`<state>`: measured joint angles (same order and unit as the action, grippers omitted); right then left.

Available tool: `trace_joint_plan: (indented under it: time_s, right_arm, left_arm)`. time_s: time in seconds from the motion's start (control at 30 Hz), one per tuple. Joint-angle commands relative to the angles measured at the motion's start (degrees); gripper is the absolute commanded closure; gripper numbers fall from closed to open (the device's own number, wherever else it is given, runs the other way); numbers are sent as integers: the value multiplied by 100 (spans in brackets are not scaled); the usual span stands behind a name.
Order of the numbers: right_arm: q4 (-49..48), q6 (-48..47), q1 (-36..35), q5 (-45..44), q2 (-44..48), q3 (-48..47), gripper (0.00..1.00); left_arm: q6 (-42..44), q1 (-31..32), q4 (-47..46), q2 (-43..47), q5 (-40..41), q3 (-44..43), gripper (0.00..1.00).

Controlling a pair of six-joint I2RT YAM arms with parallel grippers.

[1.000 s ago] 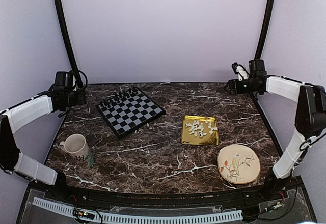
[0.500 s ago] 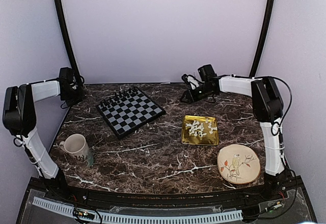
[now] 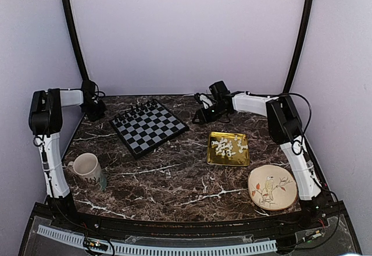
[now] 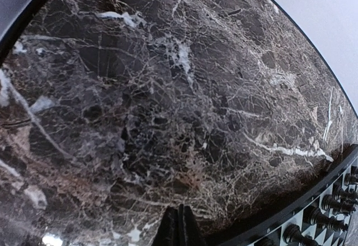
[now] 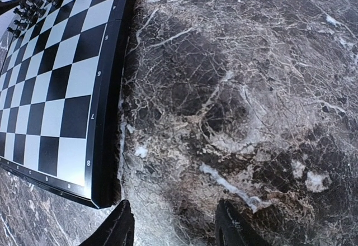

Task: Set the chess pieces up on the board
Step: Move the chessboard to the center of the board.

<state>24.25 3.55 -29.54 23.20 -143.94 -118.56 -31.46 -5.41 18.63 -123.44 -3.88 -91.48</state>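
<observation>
The board lies at the back left of the marble table, with tiny black chessmen along its far edge. The white chess pieces lie heaped in a gold tray, right of centre. My left gripper hovers low over bare marble by the board's left corner. In the left wrist view its fingertips are pressed together with nothing between them. My right gripper hangs just right of the board. It stands open over marble beside the board's rim, holding nothing.
A cream mug stands at the front left. A round bird-painted plate lies at the front right. Black frame poles rise at both back corners. The board's corner with black pieces shows in the left wrist view.
Both arms have come down and moved inwards at the back of the table, on either side of the board. The left gripper has shut and the right has narrowed.
</observation>
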Motion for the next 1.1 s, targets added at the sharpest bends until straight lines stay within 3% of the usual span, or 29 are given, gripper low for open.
trace_joint_plan:
  time_s: [0.0,0.33,0.8,1.07]
  right_arm:
    - [29,100,-68,197,-219,-229,49]
    - [-25,307,-259,533,-598,-623,46]
    - [-25,6,-363,680,-373,-128,69]
    - [-282,-106,-363,760,69,563,74]
  left_arm:
    - [-247,-39,180,-258,-377,-417,99]
    - [-687,-37,179,-812,-772,-818,97]
    - [-495,161,546,-978,-1165,-896,100]
    - [-411,345,389,-717,-1288,-413,100]
